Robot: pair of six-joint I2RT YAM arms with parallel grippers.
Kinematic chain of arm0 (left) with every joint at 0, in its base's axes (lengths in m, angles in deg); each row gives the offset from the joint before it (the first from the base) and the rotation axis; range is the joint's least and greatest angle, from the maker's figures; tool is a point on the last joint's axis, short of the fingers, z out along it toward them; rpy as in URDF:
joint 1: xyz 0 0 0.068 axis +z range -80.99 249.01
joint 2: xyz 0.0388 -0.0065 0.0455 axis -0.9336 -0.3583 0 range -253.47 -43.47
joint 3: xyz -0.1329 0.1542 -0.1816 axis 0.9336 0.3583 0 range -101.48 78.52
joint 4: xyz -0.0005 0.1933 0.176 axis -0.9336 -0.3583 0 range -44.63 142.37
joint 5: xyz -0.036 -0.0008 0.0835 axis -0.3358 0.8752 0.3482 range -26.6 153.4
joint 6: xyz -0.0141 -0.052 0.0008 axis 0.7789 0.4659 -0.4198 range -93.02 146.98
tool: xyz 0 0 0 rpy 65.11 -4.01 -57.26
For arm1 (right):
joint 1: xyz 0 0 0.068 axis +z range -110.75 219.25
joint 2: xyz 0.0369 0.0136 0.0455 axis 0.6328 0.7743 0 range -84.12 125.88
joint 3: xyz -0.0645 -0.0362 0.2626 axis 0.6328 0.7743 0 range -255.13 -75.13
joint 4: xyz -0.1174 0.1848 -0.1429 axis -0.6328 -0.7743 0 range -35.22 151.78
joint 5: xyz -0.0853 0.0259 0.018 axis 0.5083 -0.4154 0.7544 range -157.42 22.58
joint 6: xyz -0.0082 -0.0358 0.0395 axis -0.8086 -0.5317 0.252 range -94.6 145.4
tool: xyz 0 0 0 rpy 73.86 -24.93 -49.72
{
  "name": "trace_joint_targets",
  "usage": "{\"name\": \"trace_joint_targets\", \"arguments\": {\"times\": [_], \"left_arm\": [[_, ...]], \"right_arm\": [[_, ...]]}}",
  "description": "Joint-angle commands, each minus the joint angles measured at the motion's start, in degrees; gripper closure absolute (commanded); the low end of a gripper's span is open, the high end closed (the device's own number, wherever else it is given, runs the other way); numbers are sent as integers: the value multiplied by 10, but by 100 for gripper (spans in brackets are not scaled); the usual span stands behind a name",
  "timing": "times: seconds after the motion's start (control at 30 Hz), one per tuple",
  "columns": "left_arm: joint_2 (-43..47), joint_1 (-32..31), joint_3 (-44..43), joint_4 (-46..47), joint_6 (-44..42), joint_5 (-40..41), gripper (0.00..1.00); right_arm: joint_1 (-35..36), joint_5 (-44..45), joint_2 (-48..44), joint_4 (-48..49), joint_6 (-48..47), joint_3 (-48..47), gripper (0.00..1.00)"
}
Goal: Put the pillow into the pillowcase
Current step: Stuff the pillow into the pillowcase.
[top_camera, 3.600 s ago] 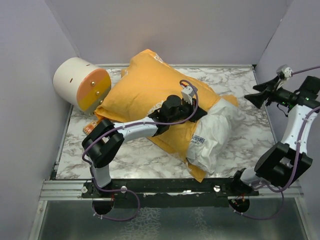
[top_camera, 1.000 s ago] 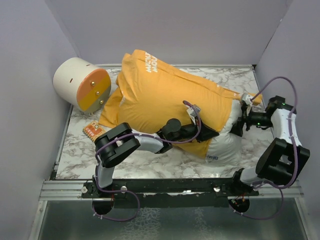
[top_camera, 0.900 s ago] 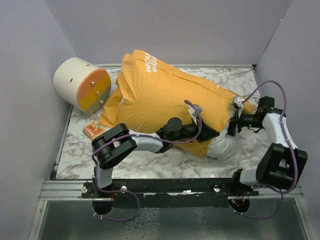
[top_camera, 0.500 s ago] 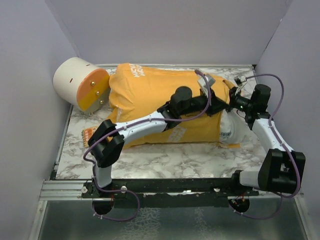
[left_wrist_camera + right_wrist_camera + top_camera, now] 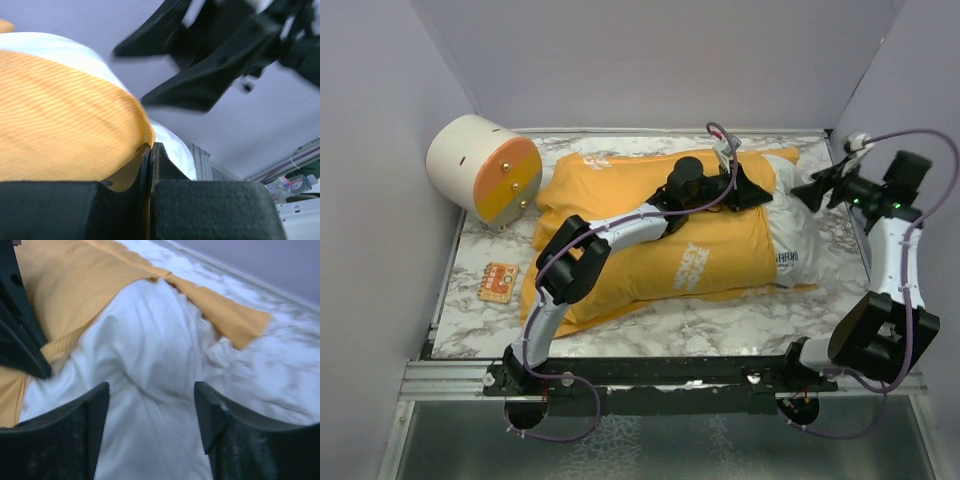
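My left gripper [image 5: 765,188] is clamped tight on the far hem of the pillowcase [image 5: 650,240]. A fold of orange cloth is pinched between its jaws, near the case's mouth, toward the far right corner of the table [image 5: 650,320]. The case lies along the middle of the table with its closed end toward the left edge, plump with the pillow [image 5: 798,245] inside. Only the pillow's white end pokes out, on the side nearest the right edge. My left arm stretches long and low from its base at the near edge, running diagonally across the top of the case.

My right gripper [image 5: 805,194] hangs just beside the far side of the pillow's bare end, jaws apart and holding nothing. In its wrist view the white cloth shows between the fingers [image 5: 65,430]. The right arm rises along the right edge and turns left at the top toward the pillow.
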Motion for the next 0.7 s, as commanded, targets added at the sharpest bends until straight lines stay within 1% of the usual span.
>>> {"name": "trace_joint_targets", "arguments": {"times": [0.0, 0.1, 0.17, 0.23, 0.33, 0.37, 0.43, 0.53, 0.6, 0.67], "left_arm": [[-50, 13, -35, 10, 30, -10, 100], [-56, 13, -45, 9, 36, -9, 100], [-55, 13, -48, 8, 37, -8, 100], [-52, 13, -53, 2, 35, -9, 100], [-47, 10, -71, -14, 29, -13, 100], [-44, 8, -78, -23, 25, -15, 100], [-36, 3, -88, -42, 13, -18, 100], [-20, -3, -91, -55, 2, -19, 100], [-13, -7, -99, -66, -6, -20, 100], [-14, -13, -120, -79, -12, -23, 100]], "right_arm": [[-96, -54, 25, -380, -378, -226, 20], [-108, 4, 39, -510, -543, -290, 1], [-108, 21, 32, -590, -648, -292, 0], [-107, 21, 19, -663, -763, -269, 0], [-96, 16, -26, -662, -887, -165, 0], [-90, 13, -33, -645, -907, -133, 0], [-78, 9, -32, -584, -892, -93, 0], [-73, 17, -6, -462, -831, -56, 2], [-69, 21, 13, -397, -804, -38, 9], [-55, 15, 24, -345, -767, -23, 18]]}}
